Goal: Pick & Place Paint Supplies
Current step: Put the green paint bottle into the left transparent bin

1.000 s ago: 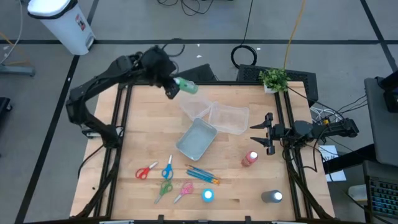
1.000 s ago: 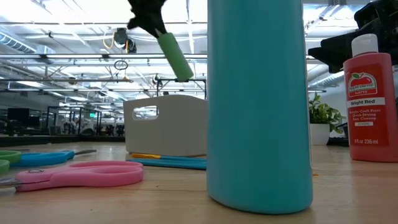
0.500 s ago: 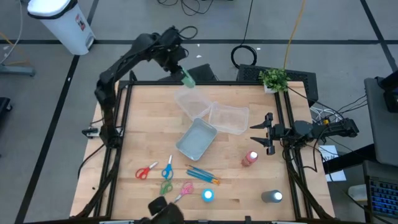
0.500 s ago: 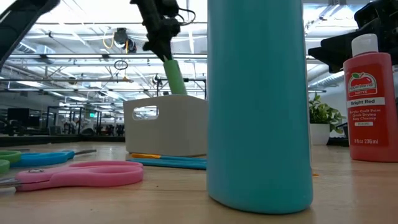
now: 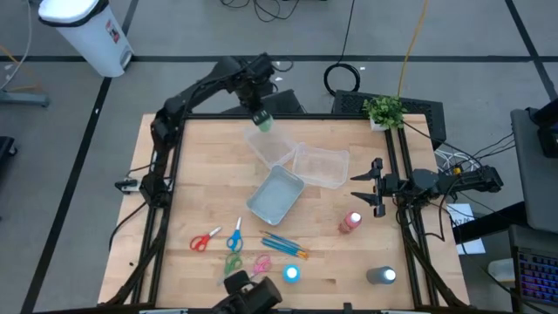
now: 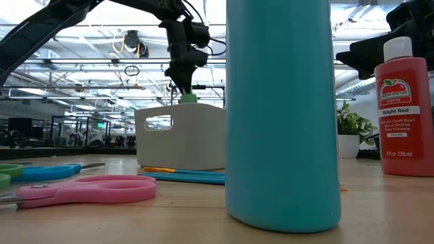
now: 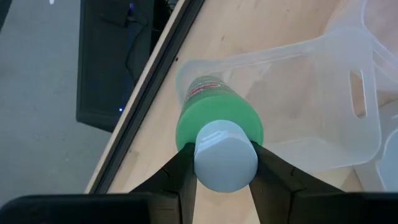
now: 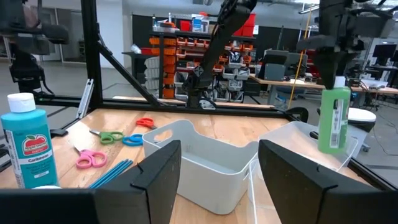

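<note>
Count on the table (image 5: 192, 187):
- Bottles, white-capped: four. Green bottle (image 5: 261, 119), red bottle (image 5: 350, 222), light blue bottle (image 5: 291, 274), grey bottle (image 5: 382, 276).
- Scissors: four. Red scissors (image 5: 205, 241), blue scissors (image 5: 234, 236), green scissors (image 5: 230, 264), pink scissors (image 5: 260, 264).
- Clear tubs: two (image 5: 272, 145) (image 5: 322, 166) (image 5: 275, 194).
- Brushes (image 5: 284, 245): one bundle, exact number not resolvable.
- Potted plant (image 5: 384, 110): one.

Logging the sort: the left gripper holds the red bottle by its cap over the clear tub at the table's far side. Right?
Not quite: the bottle is green, as the left wrist view shows. The left gripper does hold it by its cap over the clear tub at the table's far side.
</note>
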You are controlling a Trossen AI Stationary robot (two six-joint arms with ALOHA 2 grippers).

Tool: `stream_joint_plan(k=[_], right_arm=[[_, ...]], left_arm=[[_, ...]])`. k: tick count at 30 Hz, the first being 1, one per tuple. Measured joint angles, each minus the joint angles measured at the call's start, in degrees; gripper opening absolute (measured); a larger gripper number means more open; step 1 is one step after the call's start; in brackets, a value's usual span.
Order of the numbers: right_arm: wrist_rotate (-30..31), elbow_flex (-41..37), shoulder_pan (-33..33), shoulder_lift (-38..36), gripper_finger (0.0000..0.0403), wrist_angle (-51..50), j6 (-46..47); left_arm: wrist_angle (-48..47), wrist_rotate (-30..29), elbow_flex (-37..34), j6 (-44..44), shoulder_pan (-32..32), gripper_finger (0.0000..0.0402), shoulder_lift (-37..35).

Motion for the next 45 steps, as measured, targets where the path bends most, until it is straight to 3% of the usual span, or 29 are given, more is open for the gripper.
stream_joint_plan(k=[11,24,45], right_arm=[[0.01,0.0,0.01,-0.01,0.021,-0.01,0.01],[-0.01,-0.01,0.0,0.0,0.021,0.0,-0.01],[0.01,-0.01,0.01,0.0,0.021,0.0,0.0]], left_arm=[[2.69,-0.54,-1.87,0.59,-1.04,0.012,-0.04],[-6.19,-3.07,-2.21,0.17,-1.22,0.012,-0.04],[1.69,-1.18,-2.21,-0.78,-1.3,0.012,-0.04]])
